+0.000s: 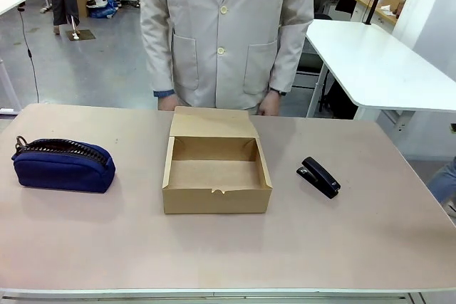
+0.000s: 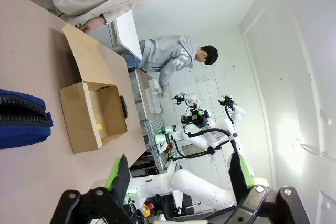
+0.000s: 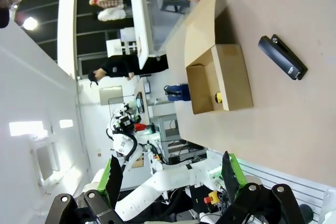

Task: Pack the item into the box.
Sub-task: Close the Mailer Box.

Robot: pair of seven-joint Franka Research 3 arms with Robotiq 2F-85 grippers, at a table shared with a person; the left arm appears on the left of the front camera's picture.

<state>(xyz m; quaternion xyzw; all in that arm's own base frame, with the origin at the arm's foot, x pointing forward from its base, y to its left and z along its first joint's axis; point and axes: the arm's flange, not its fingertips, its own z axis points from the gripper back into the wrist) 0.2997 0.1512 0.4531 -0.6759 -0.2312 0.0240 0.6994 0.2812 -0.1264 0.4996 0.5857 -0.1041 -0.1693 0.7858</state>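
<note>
**Front view.** The box point(image 1: 214, 201) sits at the middle of the counter point(image 1: 356, 247). It is open, with its lid flap point(image 1: 212, 123) folded back toward the far edge, where a person point(image 1: 224, 33) in a pale coat stands. The box is plain brown card, matt and straight-walled, with a small notch in the near wall. That wall screens the strip of floor directly behind it. A navy zip pouch point(image 1: 63, 165), soft and rounded, lies toward the left edge. A black stapler point(image 1: 318, 176), hard and smooth, lies between the box and the right edge.

**Left wrist view.** The left fingers point(image 2: 119, 174) are spread wide with their green pads facing each other. Nothing is between them, and they hang well clear of the counter. The item point(image 2: 98, 126) appears as a small yellow mark on the box floor, close against the inside of the wall nearest this camera.

**Right wrist view.** The right fingers point(image 3: 113, 179) are likewise wide apart and empty. The item point(image 3: 218, 97) again lies inside the box, just behind the near wall. It is too small here to make out any marking.

**Handling.** The item is judged to be light, stiff and probably smooth, so it is liable to roll or slip. If it must be moved, take it across its narrow width at mid-length with light pressure. The wall beside it leaves little room for a finger on that side. The card walls will flex if pushed.
</note>
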